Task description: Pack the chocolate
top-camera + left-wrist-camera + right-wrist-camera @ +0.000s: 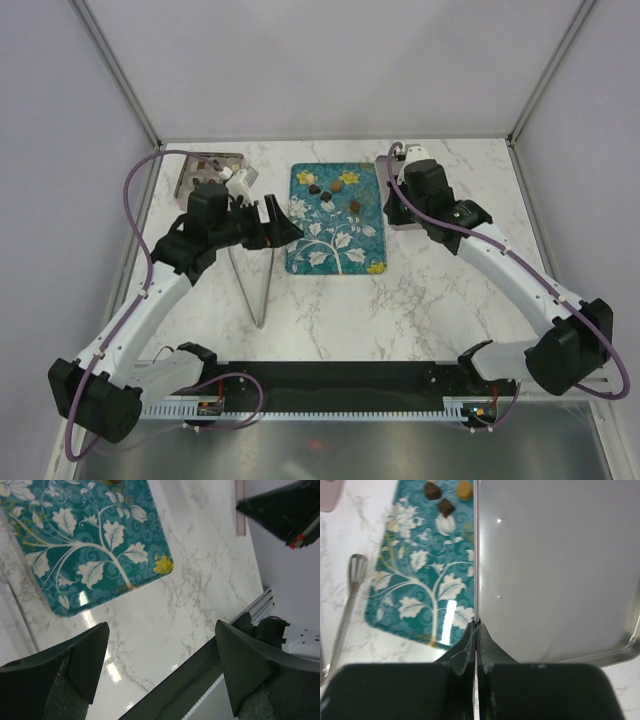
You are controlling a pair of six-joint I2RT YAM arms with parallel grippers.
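packing barely begun: chocolate lies on the tray, none visible in the tin. right gripper pinched on the tin's wall; left gripper apart, empty; tongs unused.

The left arm and right arm are built of white link shells joined by bulky black joint housings. A purple cable loops along each. The left gripper has dark grey, wedge-shaped fingers with grainy inner faces. The right gripper is black, on a blocky black body.
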